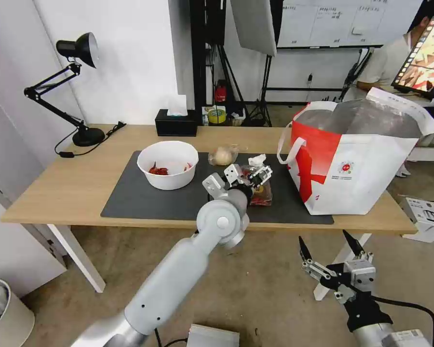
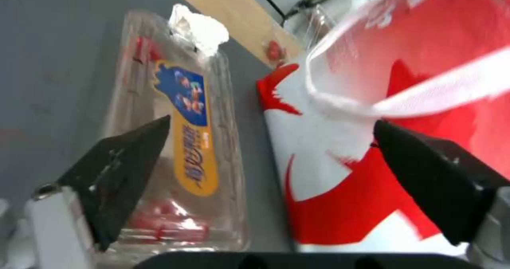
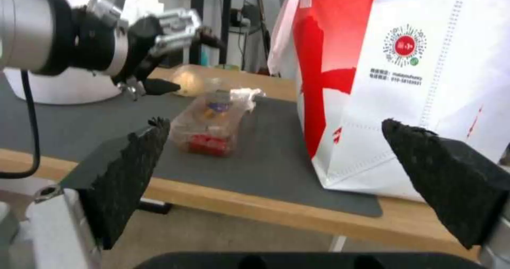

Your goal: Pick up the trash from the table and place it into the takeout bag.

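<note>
On the long light-wood table (image 1: 62, 183), from left to right across the dark grey mat (image 1: 144, 197): white round bowl with red scraps (image 1: 168, 164), clear bag with a beige bun (image 1: 223, 155), crumpled white tissue (image 1: 257, 159) and clear plastic clamshell box with red bits (image 1: 261, 193), then the boxy red-and-white takeout bag (image 1: 357, 159). Hovering just above that box, left gripper (image 1: 248, 176), fingers spread wide and empty, box's long axis running away from the table's front edge, box under one finger rather than centred, so likely needing a small shift away from the bag before closing. Low in front of the table edge, right gripper (image 1: 329, 246), spread too, farther from the box.
</note>
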Robot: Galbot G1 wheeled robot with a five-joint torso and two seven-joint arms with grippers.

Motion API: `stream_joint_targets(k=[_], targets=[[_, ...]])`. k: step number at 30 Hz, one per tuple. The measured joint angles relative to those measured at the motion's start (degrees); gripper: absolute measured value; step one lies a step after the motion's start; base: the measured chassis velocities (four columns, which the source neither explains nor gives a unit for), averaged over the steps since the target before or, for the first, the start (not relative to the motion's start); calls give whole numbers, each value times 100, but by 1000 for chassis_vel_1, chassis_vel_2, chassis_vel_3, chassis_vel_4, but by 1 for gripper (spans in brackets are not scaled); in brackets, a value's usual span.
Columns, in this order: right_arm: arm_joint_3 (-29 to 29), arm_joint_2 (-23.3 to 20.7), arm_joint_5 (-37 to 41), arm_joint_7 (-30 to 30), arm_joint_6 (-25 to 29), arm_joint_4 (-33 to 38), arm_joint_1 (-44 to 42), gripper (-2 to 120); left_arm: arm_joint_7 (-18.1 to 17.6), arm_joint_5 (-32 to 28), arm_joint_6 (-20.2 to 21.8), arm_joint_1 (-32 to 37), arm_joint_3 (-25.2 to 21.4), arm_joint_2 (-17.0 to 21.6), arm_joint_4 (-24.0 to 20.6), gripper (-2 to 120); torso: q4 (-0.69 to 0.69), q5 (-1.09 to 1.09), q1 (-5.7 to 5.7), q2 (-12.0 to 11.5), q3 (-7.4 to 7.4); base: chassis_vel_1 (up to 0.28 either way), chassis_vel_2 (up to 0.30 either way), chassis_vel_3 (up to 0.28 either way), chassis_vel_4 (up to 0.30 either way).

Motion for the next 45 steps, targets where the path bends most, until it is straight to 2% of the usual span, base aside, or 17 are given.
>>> stream_joint_targets(k=[1,3,4,8,9,12,13,16,17,19,21,23,29,45], targets=[[0,0,0,0,0,0,0,100,0,0,0,0,0,0,0,97,0,0,0,0,0,0,0,0,0],[1,-12,2,1,0,5,-1,100,404,308,109,-97,128,212,40,91,0,0,0,0,0,0,0,0,0],[1,-12,2,1,0,5,-1,100,404,308,109,-97,128,212,40,91,0,0,0,0,0,0,0,0,0],[7,-30,11,5,0,27,-10,100,1184,993,152,-331,344,595,149,73,-1,-1,0,0,0,0,0,0,0],[7,-30,11,5,0,27,-10,100,1184,993,152,-331,344,595,149,73,-1,-1,0,0,0,0,0,0,0],[17,-60,82,11,-6,52,7,100,1769,1596,155,-528,590,929,292,58,0,-1,0,0,0,0,0,0,0],[17,-60,82,11,-6,52,7,100,1769,1596,155,-528,590,929,292,58,0,-1,0,0,0,0,0,0,0],[61,-90,153,28,-19,53,24,100,2332,2146,155,-683,885,1235,412,44,0,0,0,0,0,0,0,0,0],[61,-90,153,28,-19,53,24,100,2332,2146,155,-683,885,1235,412,44,0,0,0,0,0,0,0,0,0],[85,-106,182,36,-27,53,31,100,2652,2459,155,-739,1059,1397,490,34,-1,0,0,0,0,0,0,0,0],[90,-110,189,37,-29,53,35,100,2727,2535,155,-753,1105,1433,511,30,0,0,0,0,0,0,0,0,0],[94,-115,209,45,-34,52,55,100,3022,2844,151,-831,1309,1567,606,19,-1,0,0,0,0,0,0,0,0],[96,-118,224,49,-45,22,93,100,3119,3011,144,-943,1514,1620,765,0,-1,0,0,0,0,0,0,0,0],[220,-278,668,66,-236,0,267,100,3138,3273,142,-1015,1733,1738,926,0,-1,1,0,0,0,0,0,0,0]])
